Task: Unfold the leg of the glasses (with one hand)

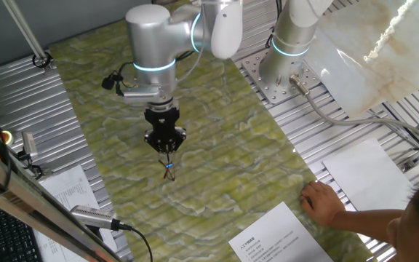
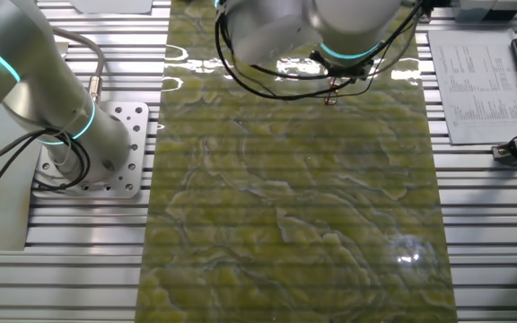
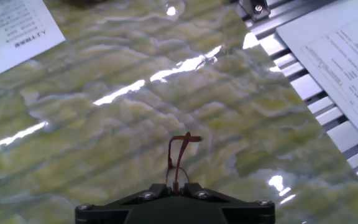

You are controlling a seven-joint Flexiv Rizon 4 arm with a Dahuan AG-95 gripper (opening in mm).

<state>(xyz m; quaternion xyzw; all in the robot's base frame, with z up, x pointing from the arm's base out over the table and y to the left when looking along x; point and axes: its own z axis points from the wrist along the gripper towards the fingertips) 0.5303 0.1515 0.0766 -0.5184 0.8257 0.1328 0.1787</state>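
Note:
The glasses are a thin brown wire pair hanging from my gripper above the green marbled mat. In the hand view the gripper is shut on the frame, and the glasses stick out forward from between the fingertips as thin brown loops. In the other fixed view the glasses show as a small reddish-brown shape under the hand near the mat's far edge. I cannot tell whether the leg is folded or open.
A person's hand rests on the mat's near right corner beside a printed sheet. A second arm's base stands at the back right. Papers lie at the right and left.

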